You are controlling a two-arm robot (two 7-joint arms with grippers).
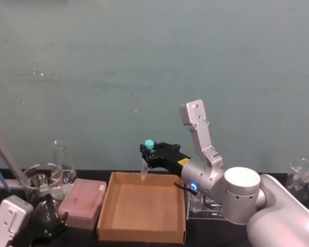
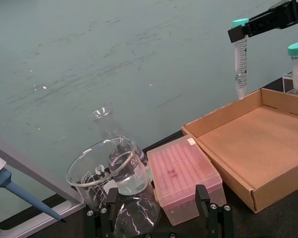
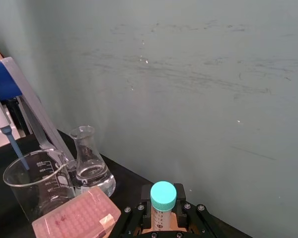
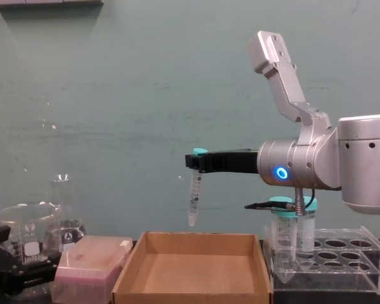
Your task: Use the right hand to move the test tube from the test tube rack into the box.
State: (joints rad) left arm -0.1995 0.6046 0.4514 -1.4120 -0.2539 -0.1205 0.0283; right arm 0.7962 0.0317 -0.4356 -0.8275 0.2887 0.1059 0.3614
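Observation:
My right gripper (image 1: 147, 153) is shut on the test tube (image 1: 143, 173) just below its teal cap. The tube hangs upright in the air over the far edge of the brown cardboard box (image 1: 105, 206), its conical tip a little above the rim. From the chest the test tube (image 4: 193, 197) hangs clear above the box (image 4: 190, 289), left of the clear test tube rack (image 4: 329, 271). The right wrist view looks down on the tube's cap (image 3: 163, 195) between the black fingers. My left gripper (image 1: 46, 226) is parked at the table's front left, open.
A pink translucent box (image 1: 82, 203) lies left of the cardboard box, with a beaker (image 1: 38, 182) and a conical flask (image 1: 62, 164) behind it. Wider teal-capped tubes (image 4: 291, 228) stand in the rack. A pipette (image 2: 20, 191) hangs at the far left. Another glass vessel (image 1: 303, 172) sits far right.

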